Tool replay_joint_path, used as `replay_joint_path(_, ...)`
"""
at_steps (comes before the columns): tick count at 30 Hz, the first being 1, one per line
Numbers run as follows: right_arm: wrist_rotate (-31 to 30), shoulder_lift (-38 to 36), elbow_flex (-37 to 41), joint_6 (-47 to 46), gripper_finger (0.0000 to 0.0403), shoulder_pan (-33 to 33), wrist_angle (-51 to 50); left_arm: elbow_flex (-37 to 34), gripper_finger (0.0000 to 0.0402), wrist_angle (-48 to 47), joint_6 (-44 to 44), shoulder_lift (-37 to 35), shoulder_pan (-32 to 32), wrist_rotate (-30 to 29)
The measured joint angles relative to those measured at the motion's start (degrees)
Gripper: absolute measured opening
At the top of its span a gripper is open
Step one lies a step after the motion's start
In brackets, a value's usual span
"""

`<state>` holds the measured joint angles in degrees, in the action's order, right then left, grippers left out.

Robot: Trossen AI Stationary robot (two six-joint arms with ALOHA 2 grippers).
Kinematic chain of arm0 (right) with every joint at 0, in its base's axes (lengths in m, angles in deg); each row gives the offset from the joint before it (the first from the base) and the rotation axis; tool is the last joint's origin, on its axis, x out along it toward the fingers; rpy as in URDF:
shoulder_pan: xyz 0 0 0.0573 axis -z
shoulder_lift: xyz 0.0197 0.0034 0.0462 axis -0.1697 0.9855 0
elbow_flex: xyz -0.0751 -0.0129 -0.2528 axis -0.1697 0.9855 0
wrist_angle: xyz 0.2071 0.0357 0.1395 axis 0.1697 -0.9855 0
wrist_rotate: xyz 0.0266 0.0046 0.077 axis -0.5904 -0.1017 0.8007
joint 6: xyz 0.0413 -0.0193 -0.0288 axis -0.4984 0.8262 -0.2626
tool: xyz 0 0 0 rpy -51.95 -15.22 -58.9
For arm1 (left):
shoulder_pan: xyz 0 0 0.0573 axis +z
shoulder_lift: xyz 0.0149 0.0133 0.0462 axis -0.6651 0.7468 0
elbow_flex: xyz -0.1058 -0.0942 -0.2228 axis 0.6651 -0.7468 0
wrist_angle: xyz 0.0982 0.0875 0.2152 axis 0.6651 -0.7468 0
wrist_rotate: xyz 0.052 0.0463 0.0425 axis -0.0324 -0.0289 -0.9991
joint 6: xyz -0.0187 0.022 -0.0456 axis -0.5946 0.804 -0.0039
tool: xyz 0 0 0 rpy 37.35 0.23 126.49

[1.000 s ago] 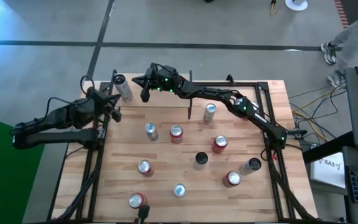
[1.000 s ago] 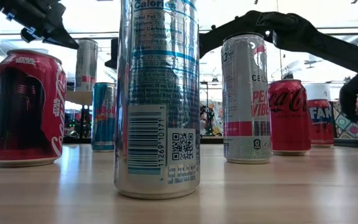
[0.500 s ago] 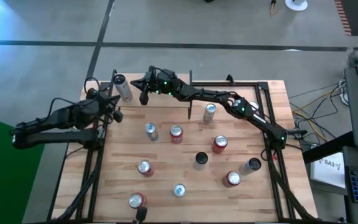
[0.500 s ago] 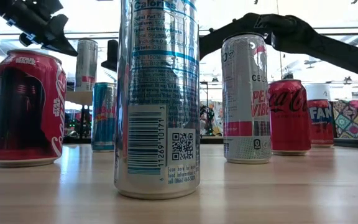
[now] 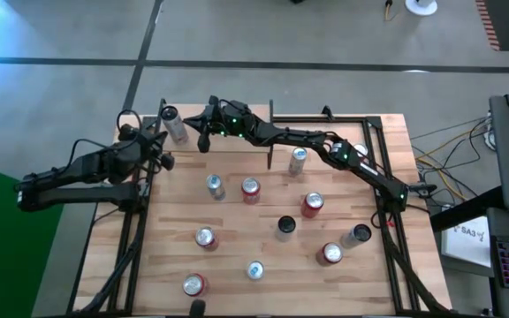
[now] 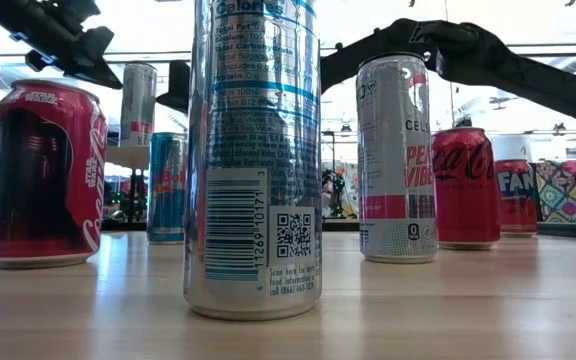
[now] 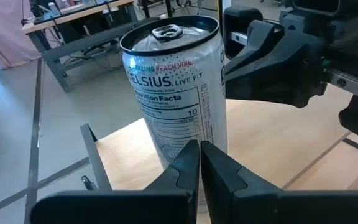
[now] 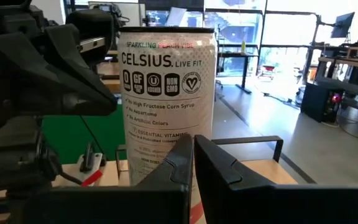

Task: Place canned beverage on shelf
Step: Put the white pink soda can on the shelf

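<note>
A tall silver Celsius can [image 5: 173, 124] stands upright on its base on the light-wood shelf [image 6: 128, 155] at the table's far left corner. In the low view the can [image 6: 140, 100] shows raised behind the nearer cans. My left gripper [image 5: 162, 150] is shut just on the can's near-left side, and its fingertips [image 7: 199, 146] point at the can's lower wall [image 7: 179, 118]. My right gripper [image 5: 204, 134] is shut on the can's right side, pointing level at the can [image 8: 166, 93]. The two grippers face each other with the can between them. My left gripper stands close against the can's lower side, but its own shut fingers hide the spot, so I cannot tell whether it touches. My right gripper also stands close to the can, and I cannot tell whether it touches.
Several more cans stand on the tabletop, among them a silver one [image 5: 298, 159], red ones [image 5: 251, 189] [image 5: 313, 204] and a dark one [image 5: 285, 227]. A tall silver can [image 6: 253, 160] stands right before the low camera. The right arm [image 5: 325, 141] reaches across the table's far side.
My left gripper has turned a little at the wrist without leaving its place beside the can. The can stands as before. A person at the far right of the room has walked out of the high view.
</note>
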<state>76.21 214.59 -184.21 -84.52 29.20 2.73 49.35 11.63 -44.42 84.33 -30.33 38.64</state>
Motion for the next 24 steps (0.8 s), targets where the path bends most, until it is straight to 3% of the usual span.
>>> replay_joint_path(24, 5.81, -0.28, 0.0, -0.15, 0.0009, -0.06, -1.7, -0.02, 0.0, 3.58, 1.73, 3.25, 0.0, -4.25)
